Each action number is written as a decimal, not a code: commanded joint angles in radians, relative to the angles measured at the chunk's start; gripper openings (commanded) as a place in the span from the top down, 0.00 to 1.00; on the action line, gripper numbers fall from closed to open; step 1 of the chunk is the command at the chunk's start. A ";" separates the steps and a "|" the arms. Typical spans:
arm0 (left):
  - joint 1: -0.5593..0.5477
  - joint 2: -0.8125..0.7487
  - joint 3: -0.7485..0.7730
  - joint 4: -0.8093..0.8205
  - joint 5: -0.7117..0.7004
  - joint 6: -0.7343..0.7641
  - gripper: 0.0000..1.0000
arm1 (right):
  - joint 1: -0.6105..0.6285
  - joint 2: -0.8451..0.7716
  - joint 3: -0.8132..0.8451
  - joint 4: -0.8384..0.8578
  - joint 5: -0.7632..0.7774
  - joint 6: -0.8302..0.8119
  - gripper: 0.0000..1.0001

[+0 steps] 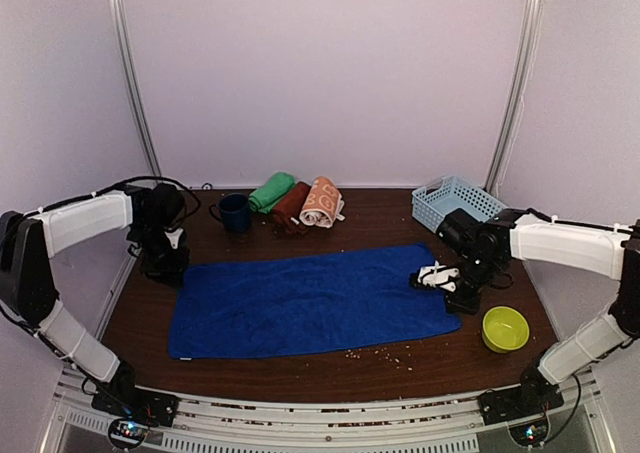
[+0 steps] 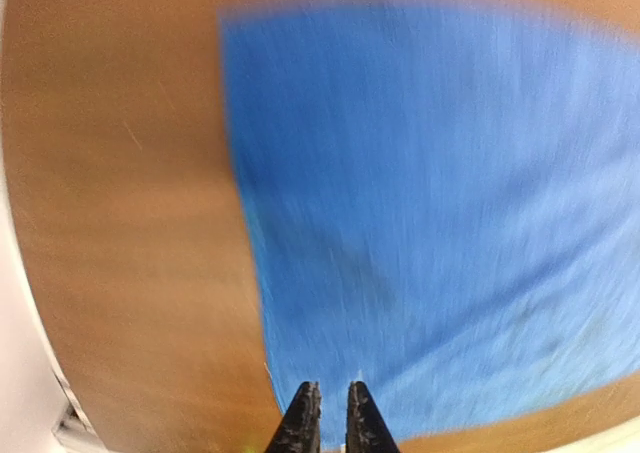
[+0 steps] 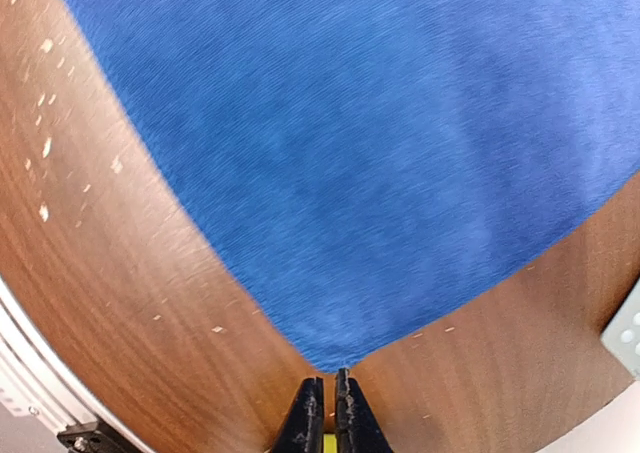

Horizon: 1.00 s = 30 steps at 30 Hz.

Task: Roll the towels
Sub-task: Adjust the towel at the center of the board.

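Edges: the blue towel [image 1: 310, 298] lies flat at the middle of the table [image 1: 400, 231], long side left to right. Wood shows on all four sides of it. The near strip carries scattered crumbs [image 1: 385, 353].

Count: four towels, one mug [image 1: 236, 213], one basket [image 1: 430, 211], one bowl [image 1: 505, 329].
- Green towel [image 1: 271, 191], maroon towel [image 1: 291, 207] and orange towel [image 1: 321, 202]: rolled, touching in a row at the far edge, right of the mug.
- Basket far right; bowl near right, apart from the blue towel.

Blue towel: unrolled, smooth, edges slightly wavy.

Left gripper [image 2: 332, 423]: over the blue towel's far left corner, jaws narrowly parted, nothing between.

Right gripper [image 3: 328, 413]: jaws closed, tips at a right corner of the blue towel. Whether cloth is pinched cannot be told.
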 commanded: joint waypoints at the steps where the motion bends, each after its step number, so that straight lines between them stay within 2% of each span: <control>1: 0.076 0.106 0.096 0.124 -0.030 0.059 0.93 | -0.025 0.057 0.023 0.027 0.004 -0.016 0.92; 3: 0.079 0.148 0.127 0.160 -0.018 0.070 1.00 | -0.027 0.067 0.001 0.063 0.018 -0.020 0.92; 7: 0.078 0.107 0.106 0.207 0.182 0.089 1.00 | -0.027 0.075 -0.061 0.101 0.035 -0.027 0.92; 10: 0.064 0.059 0.061 0.173 0.255 0.098 1.00 | -0.027 0.073 -0.105 0.112 0.072 -0.044 0.92; 15: 0.048 -0.009 -0.011 0.035 0.289 0.123 1.00 | -0.025 0.091 -0.145 0.135 0.114 -0.055 0.91; 21: -0.037 -0.075 -0.211 0.012 0.294 0.072 1.00 | -0.007 0.112 -0.177 0.142 0.139 -0.054 0.91; 30: -0.097 -0.128 -0.301 -0.066 0.210 0.028 1.00 | 0.063 0.014 -0.245 0.043 0.086 -0.135 0.92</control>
